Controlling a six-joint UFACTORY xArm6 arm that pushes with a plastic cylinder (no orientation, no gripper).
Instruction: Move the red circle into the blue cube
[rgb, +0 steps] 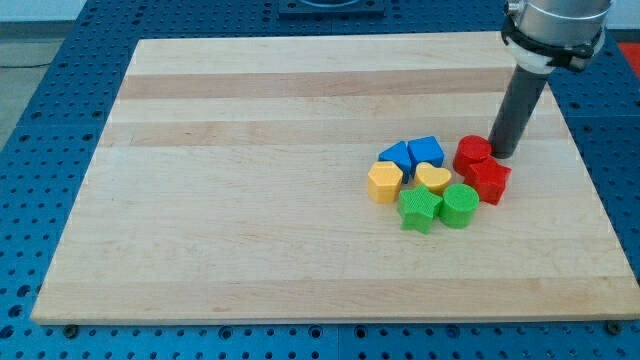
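Note:
The red circle (472, 152) sits on the wooden board (250, 200) at the right of a tight cluster of blocks. The blue cube (426, 151) lies to its left with a small gap between them, and a second blue block (399, 157) touches the cube's left side. My tip (501, 154) stands just right of the red circle, touching or almost touching its right edge. The rod rises from there toward the view's top right.
A red star-like block (489, 181) lies just below the red circle and my tip. A yellow heart (433, 178), an orange-yellow block (384, 182), a green star (419, 210) and a green cylinder (460, 205) fill the cluster's lower part.

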